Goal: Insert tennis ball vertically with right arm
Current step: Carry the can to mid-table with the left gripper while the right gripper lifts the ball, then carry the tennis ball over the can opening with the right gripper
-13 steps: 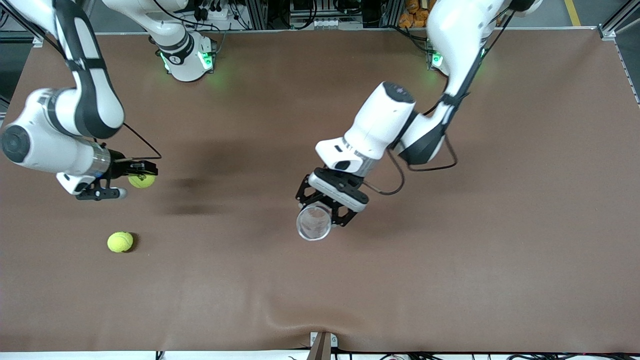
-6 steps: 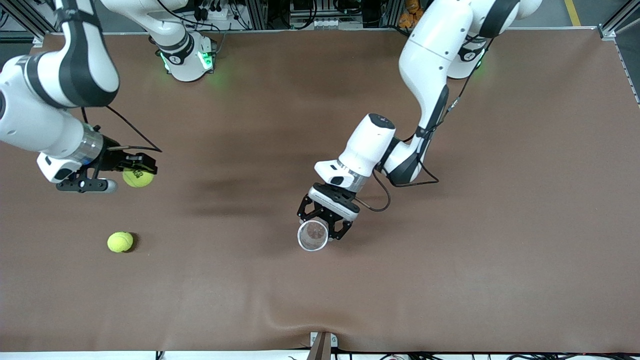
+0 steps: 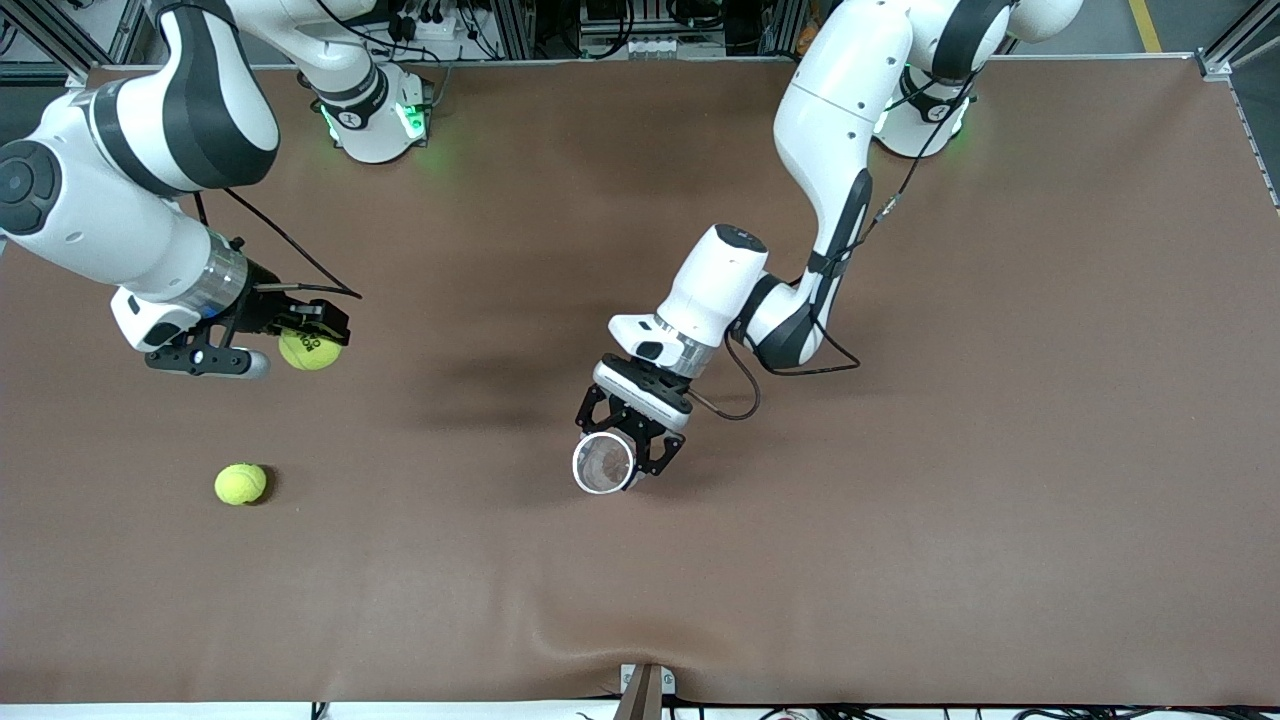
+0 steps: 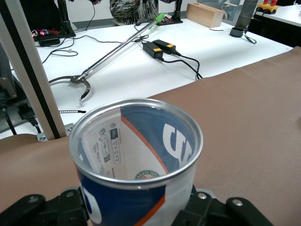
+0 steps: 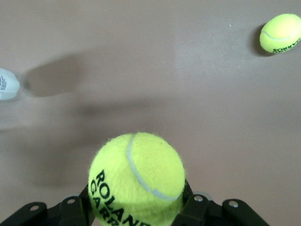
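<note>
Right end effector [image 3: 305,345] pinches tennis ball [image 3: 309,350] over desk [image 3: 1000,400]; spare ball [image 3: 240,484] at its 7 o'clock. Left end effector [image 3: 622,452] clamps clear can [image 3: 604,463], mouth up.

Even, bright overhead light covers the brown table [image 3: 900,520], leaving soft, blurred shadows under both arms near its middle. Green lamps glow at the arm bases. The front view is sharp; the left wrist view's white background is bright, and its nearest edges are slightly soft.
</note>
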Available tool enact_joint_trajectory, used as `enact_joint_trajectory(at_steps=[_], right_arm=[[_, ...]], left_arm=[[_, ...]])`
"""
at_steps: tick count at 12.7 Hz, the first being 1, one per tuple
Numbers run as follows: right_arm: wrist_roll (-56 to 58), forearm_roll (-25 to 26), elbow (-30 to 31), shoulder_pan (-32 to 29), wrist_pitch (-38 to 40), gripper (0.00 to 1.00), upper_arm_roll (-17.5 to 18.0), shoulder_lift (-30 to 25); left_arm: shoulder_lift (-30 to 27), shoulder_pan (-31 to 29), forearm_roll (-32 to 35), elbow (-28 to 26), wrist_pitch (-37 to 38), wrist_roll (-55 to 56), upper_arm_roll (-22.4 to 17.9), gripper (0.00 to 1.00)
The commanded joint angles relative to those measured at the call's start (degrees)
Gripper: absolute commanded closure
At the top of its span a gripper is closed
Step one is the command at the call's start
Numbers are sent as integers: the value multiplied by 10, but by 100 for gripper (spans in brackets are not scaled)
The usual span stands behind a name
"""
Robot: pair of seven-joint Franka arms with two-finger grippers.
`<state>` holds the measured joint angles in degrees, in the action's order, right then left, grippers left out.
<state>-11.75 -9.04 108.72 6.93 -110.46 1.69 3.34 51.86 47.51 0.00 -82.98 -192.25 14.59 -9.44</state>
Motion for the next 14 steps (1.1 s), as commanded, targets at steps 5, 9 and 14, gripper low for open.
enact_joint_trajectory(at_steps=[5,9,14], right_arm=[[-8,-5,-4,-1,0,60,1,-5],[-7,-5,-4,-2,0,60,1,-5],[-7,-4,-5,-2,-3,60,1,-5]], left_arm=[[43,24,-13,33,-57,4,-20,30],[62,24,-31,33,-89,4,-20,30],[73,29,-43,33,-98,6,-19,30]])
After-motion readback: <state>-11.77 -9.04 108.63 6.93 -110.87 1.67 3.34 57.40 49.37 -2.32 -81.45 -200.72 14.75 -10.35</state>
